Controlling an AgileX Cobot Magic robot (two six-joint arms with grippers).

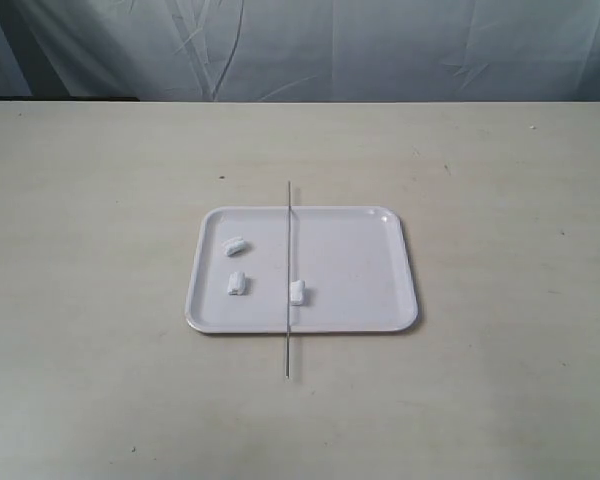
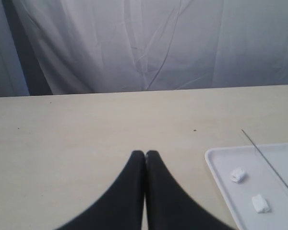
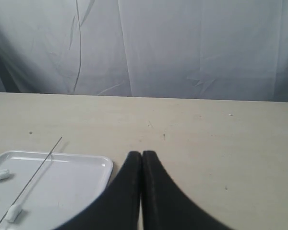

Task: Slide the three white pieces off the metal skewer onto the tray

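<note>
The white tray [image 1: 360,270] lies in the middle of the table. The metal skewer [image 1: 288,240] rests across it, both ends sticking out past the rim. Two white pieces [image 1: 235,245] [image 1: 237,283] lie loose on the tray's left part. The third white piece [image 1: 298,292] sits right at the skewer; whether it is threaded on it I cannot tell. Neither gripper shows in the exterior view. My left gripper [image 2: 145,153] is shut and empty, beside the tray [image 2: 221,177]. My right gripper [image 3: 142,153] is shut and empty, next to the tray's corner [image 3: 103,165].
The beige table [image 1: 500,180] stretches round the tray on all sides. A grey cloth backdrop [image 1: 380,50] hangs behind the far edge.
</note>
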